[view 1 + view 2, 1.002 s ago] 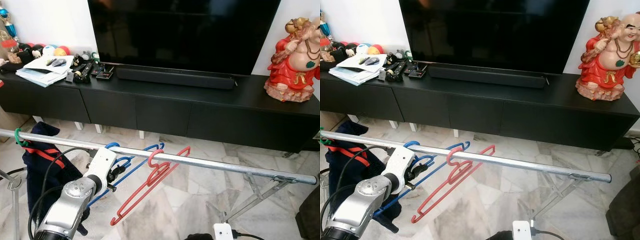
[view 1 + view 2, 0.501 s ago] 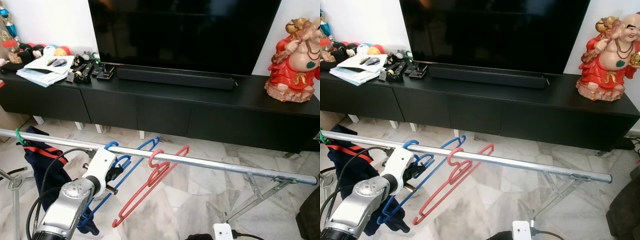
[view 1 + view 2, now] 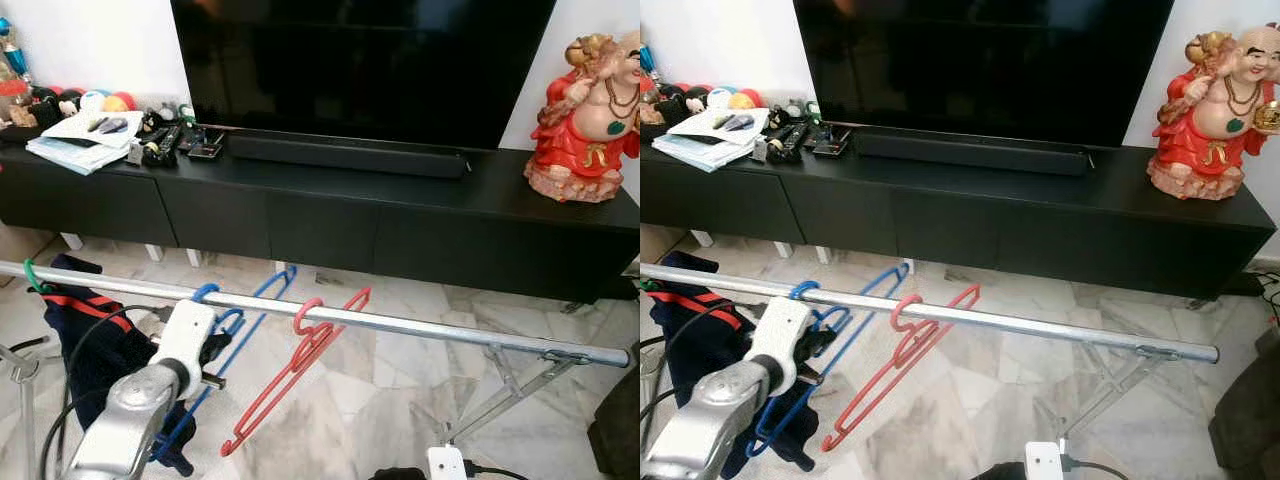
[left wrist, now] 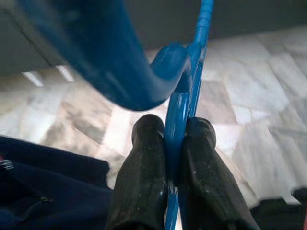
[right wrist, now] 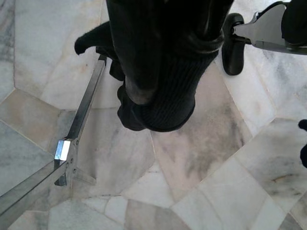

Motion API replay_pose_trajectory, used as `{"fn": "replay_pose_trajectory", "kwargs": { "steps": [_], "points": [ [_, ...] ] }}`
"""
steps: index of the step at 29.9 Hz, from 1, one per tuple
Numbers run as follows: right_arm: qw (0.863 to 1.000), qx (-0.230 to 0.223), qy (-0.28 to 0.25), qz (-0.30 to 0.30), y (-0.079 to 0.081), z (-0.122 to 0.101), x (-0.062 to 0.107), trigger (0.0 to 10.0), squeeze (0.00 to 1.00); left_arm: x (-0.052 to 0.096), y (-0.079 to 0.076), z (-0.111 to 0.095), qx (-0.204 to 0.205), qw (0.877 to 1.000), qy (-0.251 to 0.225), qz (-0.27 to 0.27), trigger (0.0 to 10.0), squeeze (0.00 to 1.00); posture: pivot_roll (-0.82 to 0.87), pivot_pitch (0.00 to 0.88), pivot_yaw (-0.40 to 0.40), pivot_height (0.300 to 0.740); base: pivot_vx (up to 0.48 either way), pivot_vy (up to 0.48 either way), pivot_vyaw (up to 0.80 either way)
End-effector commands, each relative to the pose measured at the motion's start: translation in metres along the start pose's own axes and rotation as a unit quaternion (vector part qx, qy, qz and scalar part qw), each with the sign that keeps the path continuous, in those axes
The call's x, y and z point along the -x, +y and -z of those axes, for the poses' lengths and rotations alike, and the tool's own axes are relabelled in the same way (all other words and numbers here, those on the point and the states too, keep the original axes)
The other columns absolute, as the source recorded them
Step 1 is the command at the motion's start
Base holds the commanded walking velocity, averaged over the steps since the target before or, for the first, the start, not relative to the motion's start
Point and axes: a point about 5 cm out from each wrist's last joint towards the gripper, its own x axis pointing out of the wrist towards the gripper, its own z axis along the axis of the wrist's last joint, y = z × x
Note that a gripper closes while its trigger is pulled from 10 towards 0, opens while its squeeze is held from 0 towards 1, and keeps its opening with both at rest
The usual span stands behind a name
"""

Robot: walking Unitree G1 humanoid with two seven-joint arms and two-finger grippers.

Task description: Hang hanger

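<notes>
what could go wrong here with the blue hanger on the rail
The left gripper is shut on the blue hanger, whose hook sits over the metal rail. Pulling back before opening could drag the hook off. The red hanger hangs close beside it and might get knocked or tangled.

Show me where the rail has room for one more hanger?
The silver metal rail is bare from the red plastic hanger to its right end. The left is crowded: the blue plastic hanger pinched in the left gripper, then a dark garment.
</notes>
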Motion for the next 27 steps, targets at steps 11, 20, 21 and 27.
{"fn": "replay_pose_trajectory", "kwargs": {
  "steps": [11, 20, 21, 27],
  "points": [
    [1.000, 0.001, 0.000, 0.007, -0.002, 0.001, 0.000, 10.0, 0.00, 0.030, 0.007, -0.004, 0.005, 0.997, -0.037, -0.060, 6.7, 0.00, 0.10, 0.039, -0.012, 0.740, 0.000, 0.000, 0.00],
    [1.000, 0.001, 0.000, 0.009, -0.003, 0.001, 0.000, 10.0, 0.00, 0.053, 0.003, 0.036, 0.003, 0.996, 0.062, -0.072, 10.0, 0.00, 0.10, 0.034, -0.008, 0.740, 0.000, 0.000, 0.00],
    [1.000, 0.001, 0.000, 0.009, -0.003, 0.001, 0.000, 10.0, 0.00, 0.055, 0.002, 0.039, 0.002, 0.995, 0.070, -0.070, 10.0, 0.00, 0.10, 0.032, -0.005, 0.740, 0.000, 0.000, 0.00],
    [1.000, 0.003, 0.001, 0.007, -0.002, 0.001, 0.000, 10.0, 0.00, 0.053, 0.002, 0.084, 0.021, 0.977, 0.198, -0.074, 10.0, 0.00, 0.11, 0.016, -0.006, 0.740, 0.000, 0.000, 0.00]
  ]
}}
